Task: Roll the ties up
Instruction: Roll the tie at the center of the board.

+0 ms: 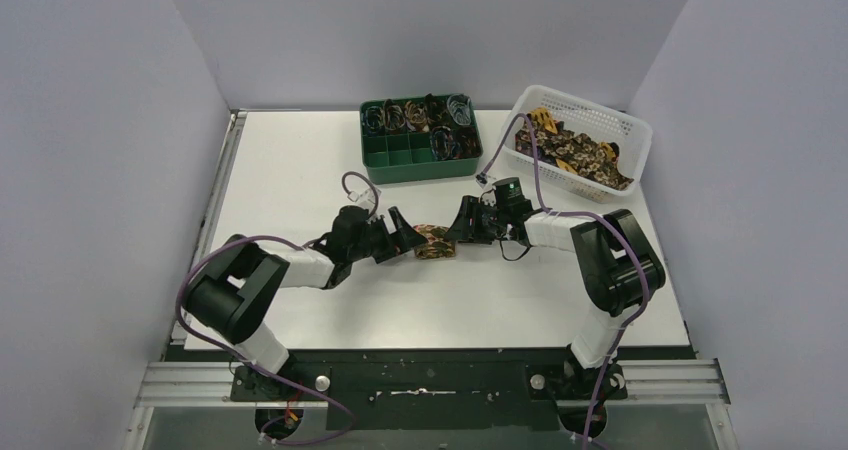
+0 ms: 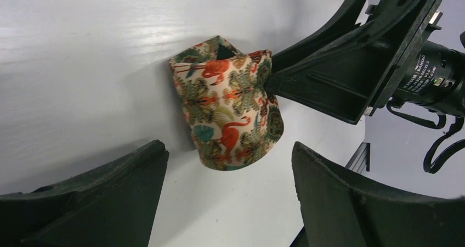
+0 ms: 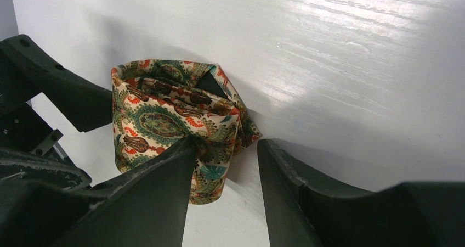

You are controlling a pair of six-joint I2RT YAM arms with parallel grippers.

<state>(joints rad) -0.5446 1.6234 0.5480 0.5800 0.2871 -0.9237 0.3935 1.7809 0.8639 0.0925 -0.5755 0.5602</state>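
Observation:
A tie (image 1: 435, 242) in a busy floral print lies as a loose coil on the white table between my two grippers. It also shows in the left wrist view (image 2: 230, 110) and the right wrist view (image 3: 159, 118). My left gripper (image 1: 404, 236) is open just left of the coil, which lies just beyond its fingertips (image 2: 156, 151). My right gripper (image 1: 464, 224) is partly closed at the coil's right side. One of its fingers (image 3: 164, 181) presses into the coil's fold, and the other finger (image 3: 285, 175) stands clear of the fabric.
A green compartment tray (image 1: 400, 156) at the back centre holds several small coils and thin coloured loops. A white basket (image 1: 590, 105) at the back right holds several more ties (image 1: 575, 152). Grey walls enclose the table on three sides.

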